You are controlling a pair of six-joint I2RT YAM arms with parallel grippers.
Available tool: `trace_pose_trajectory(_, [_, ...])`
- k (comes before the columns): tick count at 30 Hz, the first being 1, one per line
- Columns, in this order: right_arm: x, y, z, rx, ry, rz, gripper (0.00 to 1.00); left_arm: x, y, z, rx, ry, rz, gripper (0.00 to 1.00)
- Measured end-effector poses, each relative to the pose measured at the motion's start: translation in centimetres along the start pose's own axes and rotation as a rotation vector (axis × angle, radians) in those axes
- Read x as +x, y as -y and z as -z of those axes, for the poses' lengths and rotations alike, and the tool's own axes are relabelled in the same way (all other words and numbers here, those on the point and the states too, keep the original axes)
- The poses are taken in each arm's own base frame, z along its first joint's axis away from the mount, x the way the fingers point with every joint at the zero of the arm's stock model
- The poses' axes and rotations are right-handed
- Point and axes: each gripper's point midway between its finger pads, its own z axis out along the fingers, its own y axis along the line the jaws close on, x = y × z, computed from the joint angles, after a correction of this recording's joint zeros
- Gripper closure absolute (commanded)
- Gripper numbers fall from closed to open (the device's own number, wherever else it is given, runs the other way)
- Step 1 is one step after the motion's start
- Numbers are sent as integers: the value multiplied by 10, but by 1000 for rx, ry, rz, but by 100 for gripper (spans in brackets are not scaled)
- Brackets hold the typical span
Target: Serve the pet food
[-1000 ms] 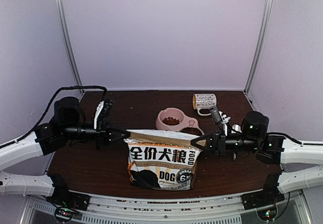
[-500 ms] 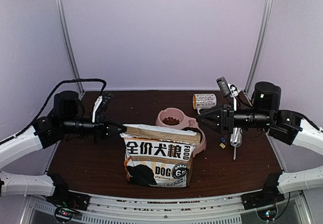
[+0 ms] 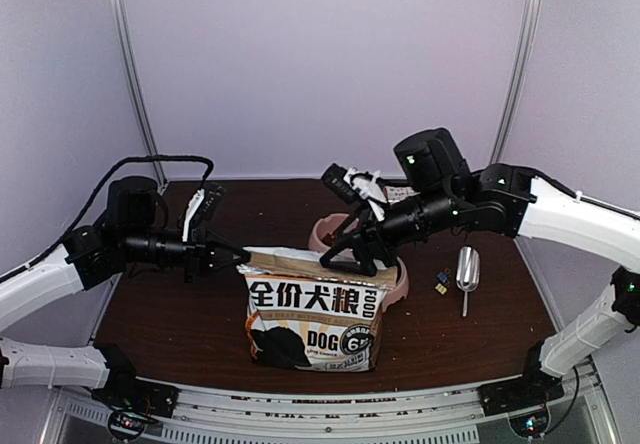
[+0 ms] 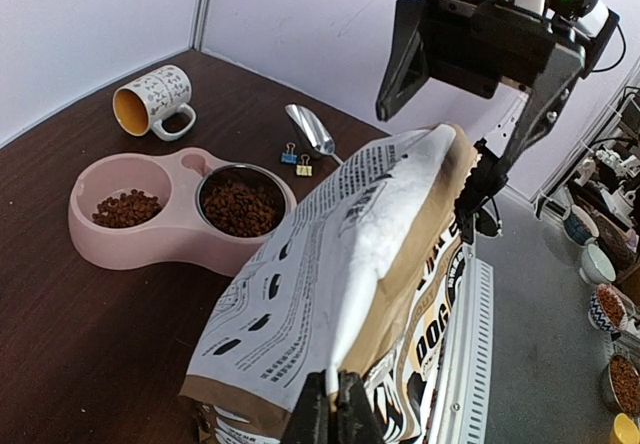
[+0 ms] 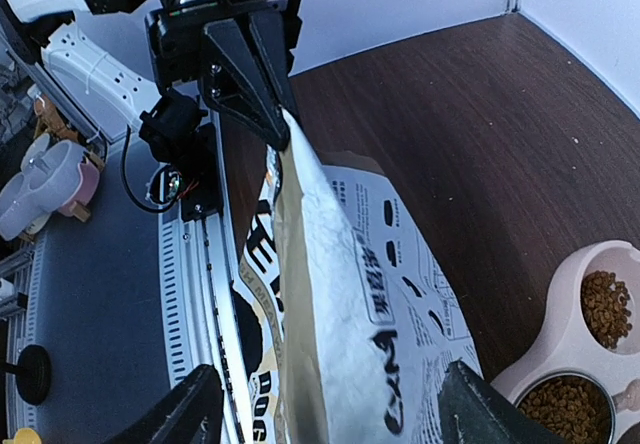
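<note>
The pet food is reddish-brown kibble [image 4: 125,207] lying in both cups [image 4: 240,207] of a pink double bowl [image 4: 85,244], which stands behind the printed "DOG" bag [image 3: 315,309]. My left gripper [image 4: 332,404] is shut on the left end of the bag's folded top edge, and it shows as well in the overhead view [image 3: 240,257]. My right gripper [image 5: 335,414] is open. Its fingers [image 5: 190,409] straddle the right end of the bag's top without clamping it. From above, that gripper [image 3: 350,254] covers most of the bowl [image 3: 398,282].
A metal scoop [image 3: 467,267] and two small binder clips [image 3: 440,282] lie to the right of the bowl. A patterned mug [image 4: 150,99] lies on its side at the back. The bag stands near the table's front edge, above the rail [image 3: 330,419].
My right gripper let go of the bag's right top corner, opened, drew back to the right, then swung left over the bag's top. The left gripper kept its hold.
</note>
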Motion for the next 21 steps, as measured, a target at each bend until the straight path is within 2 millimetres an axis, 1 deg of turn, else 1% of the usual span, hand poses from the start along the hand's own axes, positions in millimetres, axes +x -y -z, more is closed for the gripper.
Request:
trace_pose_trajectory(6, [1, -12, -46, -15, -110, 107, 28, 0, 1, 0, 8, -1, -6, 100])
trace_pose_trajectory(8, [3, -11, -58, -5, -142, 132, 30, 0, 1, 0, 9, -1, -6, 100])
trace_pose_trajectory(10, [6, -6, -65, 21, -169, 150, 31, 0, 1, 0, 10, -2, -6, 100])
trace_pose_trajectory(14, [16, 8, -70, 80, -217, 162, 36, 0, 1, 0, 9, -3, -10, 100])
trace_pose_trajectory(18, [21, 15, -69, 91, -237, 159, 47, 0, 2, 0, 10, -4, -15, 100])
trace_pose_trajectory(21, [22, 16, -69, 72, -240, 147, 57, 0, 2, 0, 11, -8, -23, 100])
